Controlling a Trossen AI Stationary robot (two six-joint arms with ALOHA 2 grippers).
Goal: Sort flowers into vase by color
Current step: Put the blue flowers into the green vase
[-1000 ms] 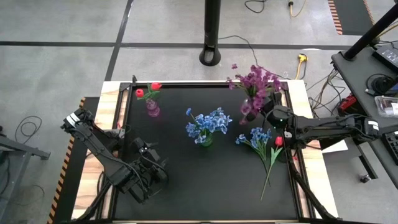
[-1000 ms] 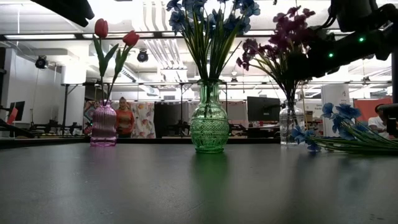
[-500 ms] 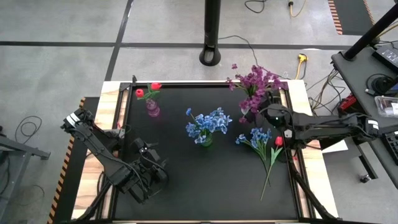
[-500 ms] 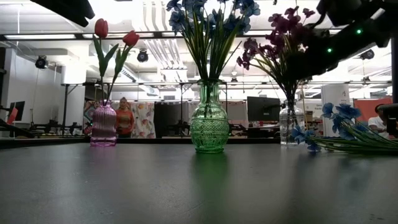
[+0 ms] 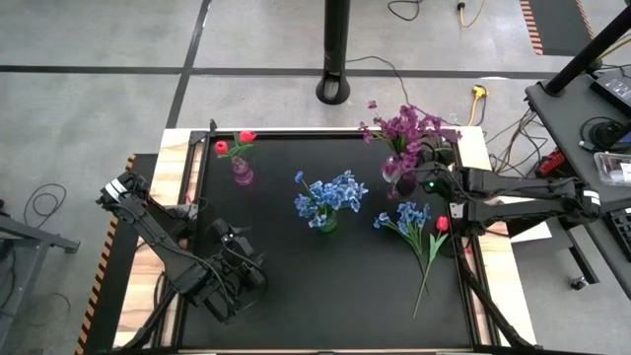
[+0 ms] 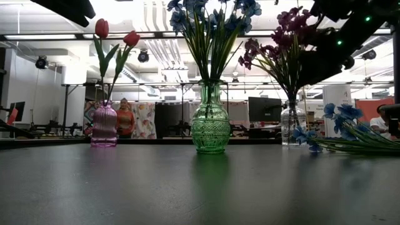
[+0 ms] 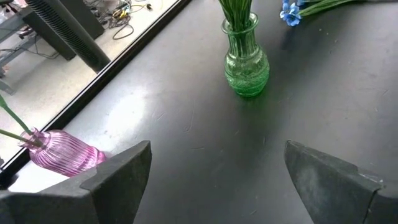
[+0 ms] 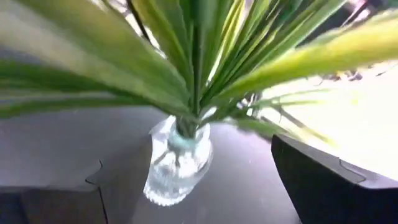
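Three vases stand on the black mat. A pink vase (image 5: 241,174) holds two red tulips (image 6: 115,37), a green vase (image 5: 325,221) holds blue blooms (image 6: 209,15), and a clear vase (image 8: 177,168) holds purple sprays (image 5: 409,128). Loose blue flowers (image 5: 406,217) and a red tulip (image 5: 442,224) lie flat on the mat near its right edge. My right gripper (image 8: 193,193) hovers open just right of the purple bouquet, its fingers either side of the clear vase without touching. My left gripper (image 7: 217,149) waits open near the mat's near-left corner (image 5: 242,268).
The loose stems (image 5: 426,271) trail toward the near edge. Wooden table borders (image 5: 473,158) flank the mat. A black pole base (image 5: 335,91) stands on the floor beyond the far edge. A person (image 6: 125,117) shows far off in the room behind the table.
My right arm has risen beside the purple bouquet, still open. The vases, the loose flowers and my left arm have kept still.
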